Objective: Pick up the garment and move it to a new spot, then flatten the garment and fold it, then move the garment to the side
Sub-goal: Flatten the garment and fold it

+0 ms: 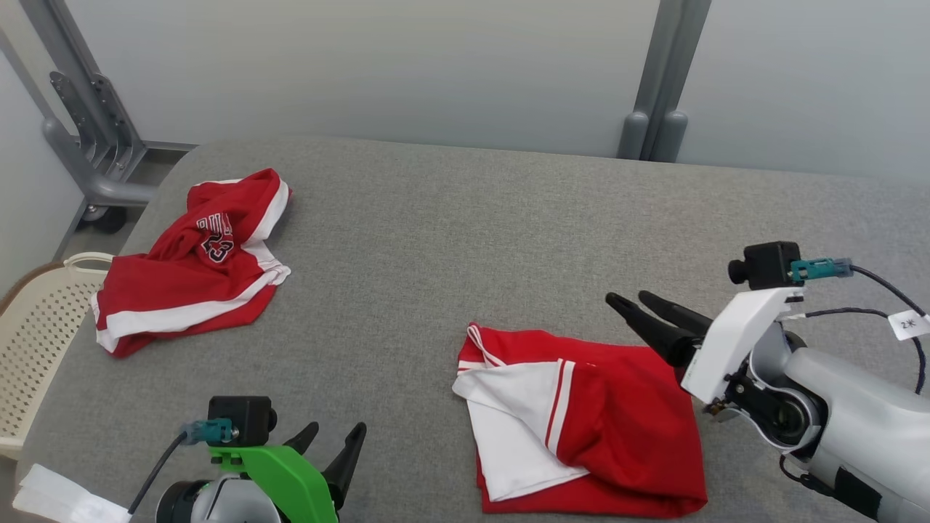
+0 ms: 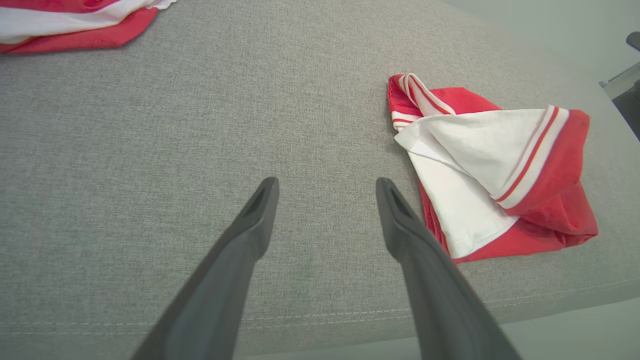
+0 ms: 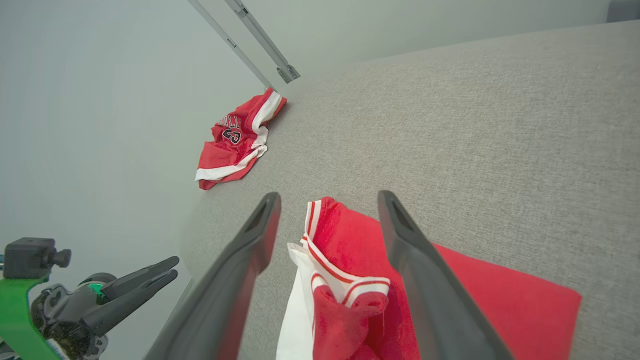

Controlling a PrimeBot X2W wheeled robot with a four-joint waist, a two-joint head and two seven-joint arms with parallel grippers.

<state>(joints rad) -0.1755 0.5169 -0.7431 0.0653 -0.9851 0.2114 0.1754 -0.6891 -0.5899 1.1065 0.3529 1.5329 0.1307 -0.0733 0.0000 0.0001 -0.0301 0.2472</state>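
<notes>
The red-and-white garment [image 1: 617, 428] lies loosely folded.

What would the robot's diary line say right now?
left gripper: open, empty | right gripper: open, empty, beside near garment | far garment: table's left

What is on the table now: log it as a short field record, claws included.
table: grey, padded
near garment: red and white, folded, right of centre
far garment: red jersey, crumpled, far left
left claw: open, empty, over bare table
right claw: open, empty, at near garment's far right corner
basket: pale, beside table's left edge
</notes>
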